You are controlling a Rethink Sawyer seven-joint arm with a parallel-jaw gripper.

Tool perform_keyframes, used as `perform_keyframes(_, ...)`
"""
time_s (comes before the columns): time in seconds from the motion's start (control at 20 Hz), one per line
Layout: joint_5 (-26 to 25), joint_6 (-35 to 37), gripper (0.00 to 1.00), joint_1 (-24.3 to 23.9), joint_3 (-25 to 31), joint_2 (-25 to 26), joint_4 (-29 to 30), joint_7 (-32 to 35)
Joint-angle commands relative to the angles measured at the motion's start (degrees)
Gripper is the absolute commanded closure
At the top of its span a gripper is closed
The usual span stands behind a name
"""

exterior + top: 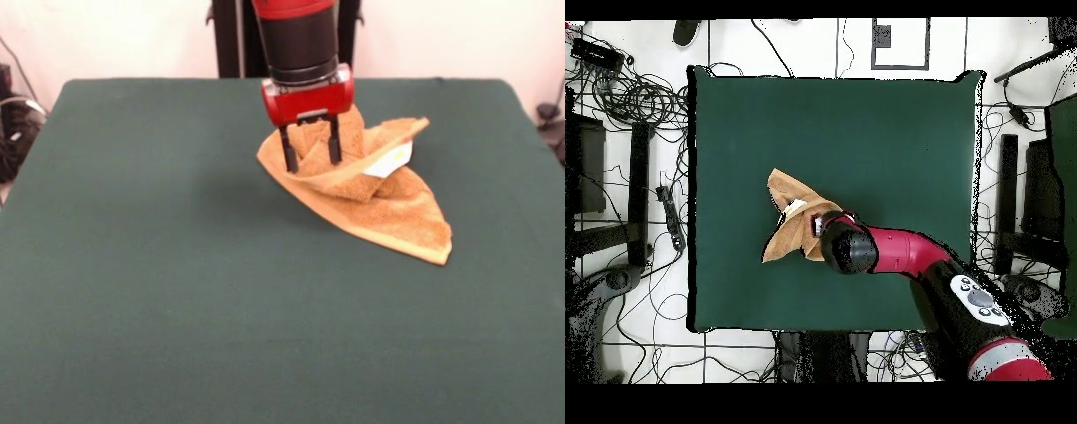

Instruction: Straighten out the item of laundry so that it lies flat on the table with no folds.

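Observation:
The orange-tan towel (397, 216) lies crumpled on the green table (177, 265), right of centre toward the far side. It is folded over itself into a rough triangle, with a raised bunch at its left end and its white label (391, 162) showing. My gripper (312, 157) points straight down over that bunch. Its two black fingers (289, 152) stand apart, over the raised fold, with their tips in the air above the cloth. In the overhead view the towel (787, 215) lies left of centre, and the arm's wrist (848, 250) covers its right end and the gripper.
The red arm (910, 255) reaches across the table's lower right part in the overhead view. Cables (635, 100) and black stands (637, 190) lie on the floor around the table's edges. Dark gear (13, 124) sits beside the table's left edge.

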Motion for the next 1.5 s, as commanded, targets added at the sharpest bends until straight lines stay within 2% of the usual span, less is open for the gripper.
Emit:
perform_keyframes(0.05, -1.32, 3.00, 0.00, -1.30, 2.21, -0.89, -2.00, 2.31)
perform_keyframes(0.35, -0.90, 4.82, 0.00, -2.44, 3.68, -1.51, -2.18, 1.41)
perform_keyframes(0.65, -2.65, 0.28, 0.00, -1.48, 3.64, 4.48, -4.84, 1.88)
perform_keyframes(0.9, -2.68, -2.66, 0.00, 0.20, 3.49, 6.54, -4.51, 3.86)
perform_keyframes(1.15, -2.29, -4.27, 0.00, 0.90, 3.40, 6.96, -3.67, 5.24)
perform_keyframes(1.5, -0.74, -1.01, 0.00, -1.03, 6.45, 4.88, -1.57, 4.11)
